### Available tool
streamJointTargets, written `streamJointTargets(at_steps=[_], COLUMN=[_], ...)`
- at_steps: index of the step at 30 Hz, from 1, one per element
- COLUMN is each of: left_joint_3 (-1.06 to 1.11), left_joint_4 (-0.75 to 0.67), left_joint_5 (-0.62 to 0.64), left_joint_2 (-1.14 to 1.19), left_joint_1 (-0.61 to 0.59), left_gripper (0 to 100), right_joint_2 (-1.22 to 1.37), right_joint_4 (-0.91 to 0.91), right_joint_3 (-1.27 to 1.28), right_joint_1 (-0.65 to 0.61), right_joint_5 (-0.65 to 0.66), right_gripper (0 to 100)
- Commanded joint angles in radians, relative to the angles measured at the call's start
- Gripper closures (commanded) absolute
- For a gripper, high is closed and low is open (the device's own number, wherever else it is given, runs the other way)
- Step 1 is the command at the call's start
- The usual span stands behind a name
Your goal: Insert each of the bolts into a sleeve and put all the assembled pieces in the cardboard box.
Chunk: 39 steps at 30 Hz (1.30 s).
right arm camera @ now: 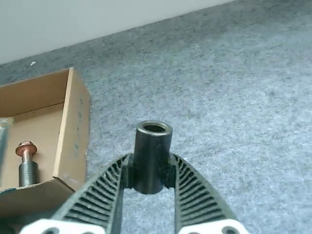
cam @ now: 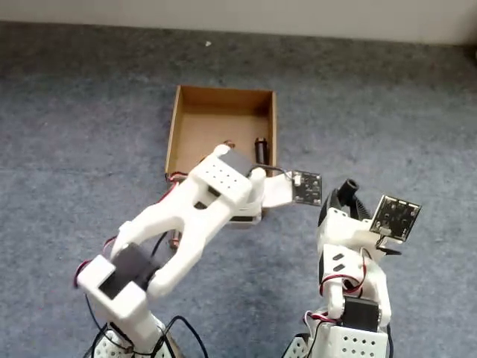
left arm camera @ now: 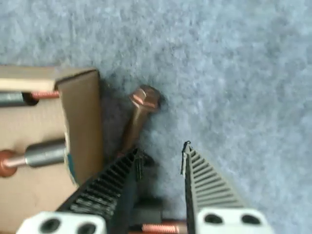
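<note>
Grey carpet (cam: 89,112) all over, with a pale wall (cam: 298,11) strip at the far edge. Cardboard box (cam: 173,134) sits open on the carpet, and the left arm hangs over its near right corner. Left wrist view: left gripper (left arm camera: 161,150) spread and empty, low over the carpet; copper bolt (left arm camera: 139,114) lies on the carpet just beside the box's outer wall, one fingertip right at its shank; two assembled pieces (left arm camera: 44,153) inside the box. Right wrist view: right gripper (right arm camera: 149,163) pinching dark sleeve (right arm camera: 152,141) upright, open end up, off to the box's right
</note>
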Motion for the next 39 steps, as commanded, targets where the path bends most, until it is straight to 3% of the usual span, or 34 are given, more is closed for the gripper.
streamJointTargets(at_steps=[1,13,20,33,39], left_joint_3=[-0.134,-0.321,-0.314,-0.343,-0.361], left_joint_4=[-0.012,-0.008,-0.006,0.058,0.195], left_joint_5=[-0.011,-0.011,-0.008,-0.003,-0.003], left_joint_2=[0.076,0.354,0.357,0.354,0.257], left_joint_1=[0.012,0.012,0.012,0.004,0.004], left_gripper=[86,86,100,99,99], right_joint_2=[-0.013,-0.013,-0.013,-0.013,-0.013], right_joint_4=[-0.030,-0.030,-0.030,-0.030,-0.030], right_joint_3=[-0.005,-0.005,-0.005,-0.005,-0.005], right_joint_1=[0.008,0.008,0.008,0.008,0.008], right_joint_5=[0.008,0.011,0.011,0.012,0.012], right_gripper=[99.3,99.3,99.3,99.3,99.3])
